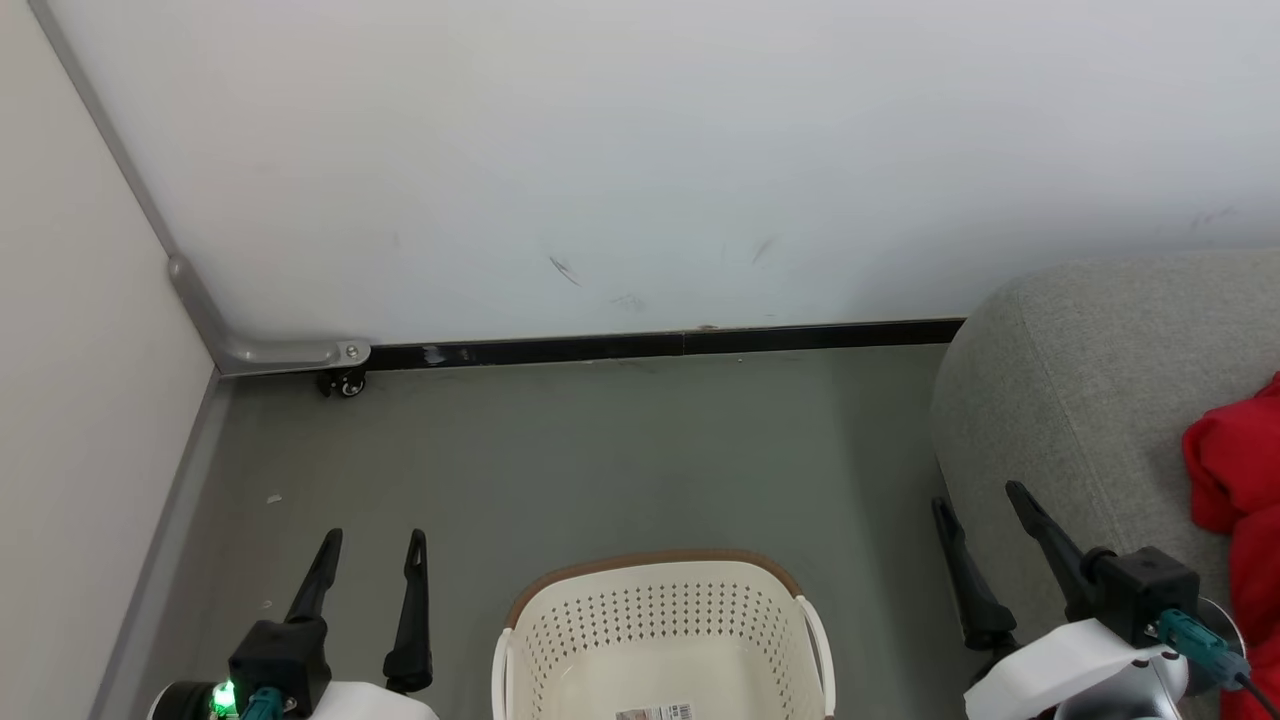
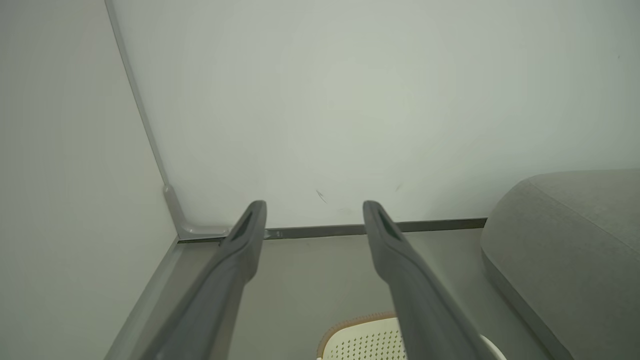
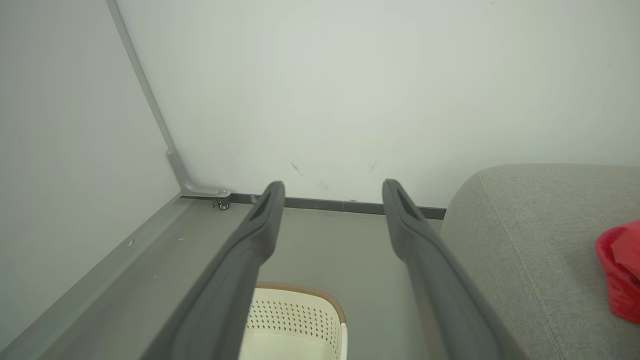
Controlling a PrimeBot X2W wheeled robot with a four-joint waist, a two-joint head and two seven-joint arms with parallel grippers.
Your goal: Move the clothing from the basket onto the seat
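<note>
Smooth, perforated cream plastic forms the basket; coarse woven grey cloth covers the seat; the clothing is soft red fabric; the floor is matt grey, the wall smooth white

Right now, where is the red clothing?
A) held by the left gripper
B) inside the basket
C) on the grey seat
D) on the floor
C: the red clothing lies on the grey seat at the right, and the visible part of the basket is bare plastic.
</note>
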